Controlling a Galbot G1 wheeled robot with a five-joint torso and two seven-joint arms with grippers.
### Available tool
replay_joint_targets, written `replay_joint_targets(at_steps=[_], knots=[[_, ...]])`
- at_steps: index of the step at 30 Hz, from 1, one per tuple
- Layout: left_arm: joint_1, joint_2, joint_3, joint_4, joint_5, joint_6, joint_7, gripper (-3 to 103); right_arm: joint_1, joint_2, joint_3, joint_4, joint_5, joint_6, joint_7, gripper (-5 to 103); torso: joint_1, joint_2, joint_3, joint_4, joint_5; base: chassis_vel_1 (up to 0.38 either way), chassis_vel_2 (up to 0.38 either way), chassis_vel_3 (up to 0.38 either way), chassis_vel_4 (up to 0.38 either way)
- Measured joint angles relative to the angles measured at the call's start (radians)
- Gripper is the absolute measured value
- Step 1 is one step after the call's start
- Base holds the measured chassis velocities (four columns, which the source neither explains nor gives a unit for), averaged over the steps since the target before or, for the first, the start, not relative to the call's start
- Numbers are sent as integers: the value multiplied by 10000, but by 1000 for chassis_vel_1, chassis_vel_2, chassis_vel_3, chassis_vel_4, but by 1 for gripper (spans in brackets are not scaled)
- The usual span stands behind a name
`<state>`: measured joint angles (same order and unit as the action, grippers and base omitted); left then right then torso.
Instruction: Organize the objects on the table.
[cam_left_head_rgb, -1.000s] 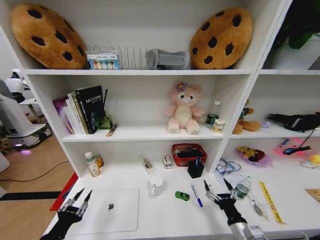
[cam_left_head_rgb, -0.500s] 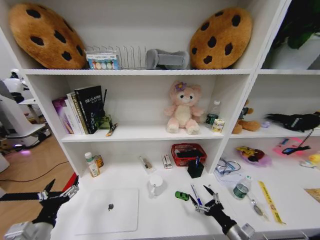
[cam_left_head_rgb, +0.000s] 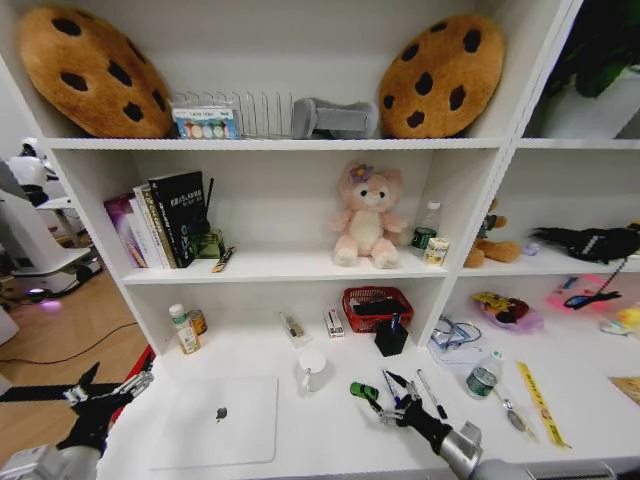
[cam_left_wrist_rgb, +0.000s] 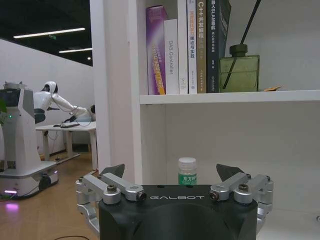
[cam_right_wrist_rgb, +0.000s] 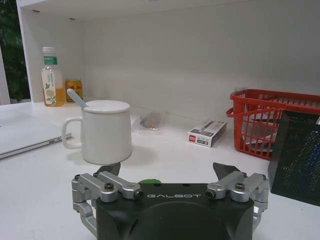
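Bright, even overhead light; soft shadows under shelves (cam_left_head_rgb: 280, 145). Head view bows at the edges. Wrist views sharp, mug (cam_right_wrist_rgb: 106, 131) casts faint shadow.

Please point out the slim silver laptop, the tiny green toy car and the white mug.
slim silver laptop (cam_left_head_rgb: 215, 420), head view, lid centre.
tiny green toy car (cam_left_head_rgb: 362, 391), head view, roof.
white mug (cam_right_wrist_rgb: 106, 132), right wrist view, side wall.

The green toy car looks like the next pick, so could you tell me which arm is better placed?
Right. The right gripper hangs open beside the green toy car; the left gripper is off the table's left edge.
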<state>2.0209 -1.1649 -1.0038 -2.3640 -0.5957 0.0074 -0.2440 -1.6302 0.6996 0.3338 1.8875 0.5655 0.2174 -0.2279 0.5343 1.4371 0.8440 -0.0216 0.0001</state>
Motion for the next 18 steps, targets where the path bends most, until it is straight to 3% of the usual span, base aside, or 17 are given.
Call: replay_joint_targets(at_steps=[18], knots=[[13, -80, 26, -180, 50, 99, -107, 100, 1073, -267, -1428, -633, 1, -286, 181, 103, 0, 0, 0, 0, 0, 0, 0, 0, 0]])
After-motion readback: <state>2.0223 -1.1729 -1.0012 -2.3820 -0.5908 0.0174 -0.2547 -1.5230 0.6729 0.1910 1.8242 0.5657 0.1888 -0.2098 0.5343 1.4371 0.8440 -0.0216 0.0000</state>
